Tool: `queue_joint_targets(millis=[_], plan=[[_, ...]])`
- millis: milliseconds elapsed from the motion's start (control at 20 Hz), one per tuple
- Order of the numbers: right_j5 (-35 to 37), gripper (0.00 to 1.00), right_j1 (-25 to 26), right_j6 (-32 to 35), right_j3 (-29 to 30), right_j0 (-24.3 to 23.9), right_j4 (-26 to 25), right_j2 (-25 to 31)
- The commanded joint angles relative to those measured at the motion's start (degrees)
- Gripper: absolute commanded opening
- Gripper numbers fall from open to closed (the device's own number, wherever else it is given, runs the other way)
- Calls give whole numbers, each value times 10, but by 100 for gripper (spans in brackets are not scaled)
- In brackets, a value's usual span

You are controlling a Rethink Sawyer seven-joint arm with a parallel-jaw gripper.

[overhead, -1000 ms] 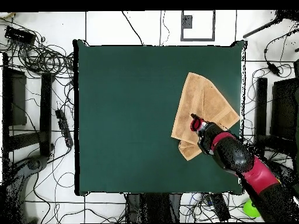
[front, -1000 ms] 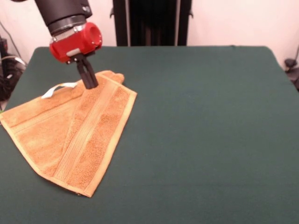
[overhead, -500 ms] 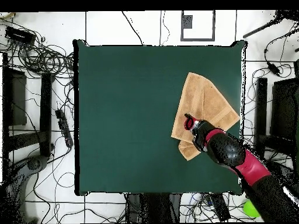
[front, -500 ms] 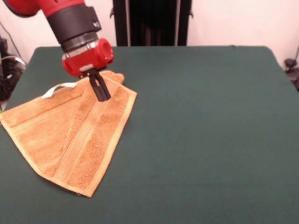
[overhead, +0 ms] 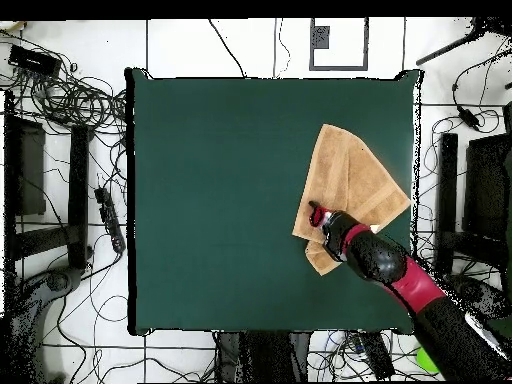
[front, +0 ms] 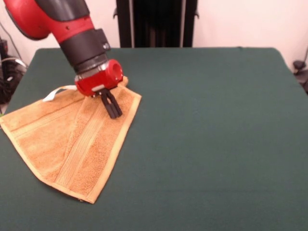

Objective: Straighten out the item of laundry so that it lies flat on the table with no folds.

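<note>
**Lying folded: orange-tan towel under the gripper**

Spreading across the desk's [front: 216, 144] left side in the front view, the towel [front: 62, 144] is a rough triangle; one flap is folded diagonally over the rest, its stripe band running lengthwise; a white tag loop [front: 57, 92] pokes out at the far edge; the gripper [front: 113, 111] points down onto the flap's far end, fingers close together, gripping nothing visible.

One camera looks across the table [front: 216, 144] from its front side, rather near. The other looks straight down from high above. Both show the towel [front: 72, 144] and the arm [overhead: 400, 275].
</note>
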Motion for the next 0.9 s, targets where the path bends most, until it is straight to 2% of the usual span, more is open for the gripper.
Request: queue_joint_targets(millis=[50, 250, 500, 750, 900], plan=[[86, 0, 62, -35, -95, 32, -35, -42], [110, 0, 75, -40, -128, 49, -41, -66], [122, 0, 89, -40, -143, 50, -44, -68], [115, 0, 147, -62, -114, -32, -27, 25], [122, 0, 183, -87, -109, -62, -29, 63]])
